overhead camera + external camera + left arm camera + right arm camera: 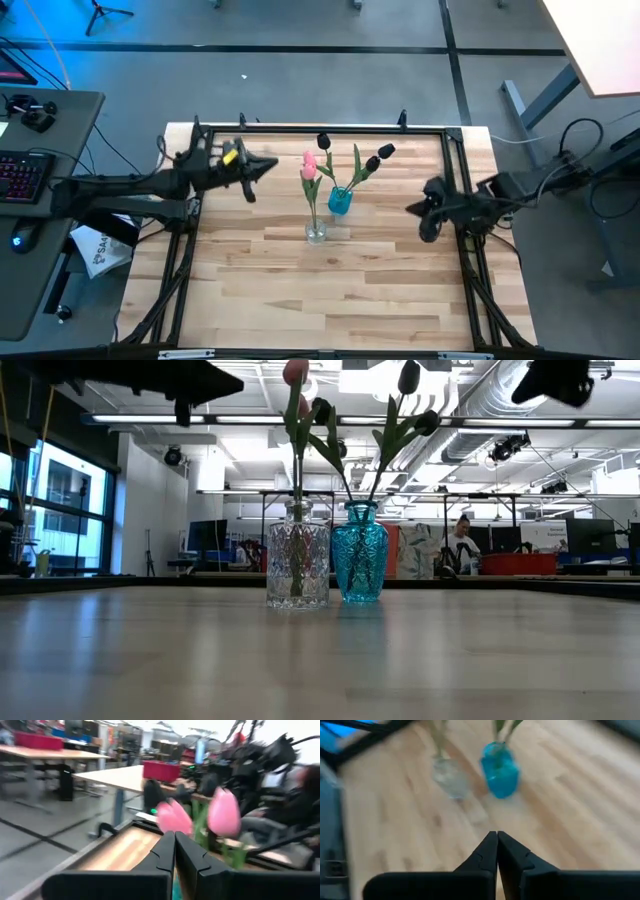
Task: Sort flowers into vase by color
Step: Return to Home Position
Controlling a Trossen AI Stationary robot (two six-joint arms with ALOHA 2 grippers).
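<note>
Two vases stand upright on their bases mid-table. The clear glass vase [315, 232] [298, 565] holds two pink flowers [312, 165] [223, 812] by their stems. Just beyond it, the blue vase [340, 202] [359, 565] [500, 769] holds the dark-headed flowers [386, 152] [408, 377]. My left gripper [262, 168] [174, 836] hovers shut to the left of the flowers, pointing level at them. My right gripper [415, 208] [497, 836] hovers shut to the right of the vases, tilted down toward them. Neither holds anything.
A black frame rail [320, 127] runs around the wooden table top [330, 300]. A keyboard [22, 175] sits on a desk off the table's left. A person [462, 545] stands far behind in the room. Bare wood lies on the near side of the vases.
</note>
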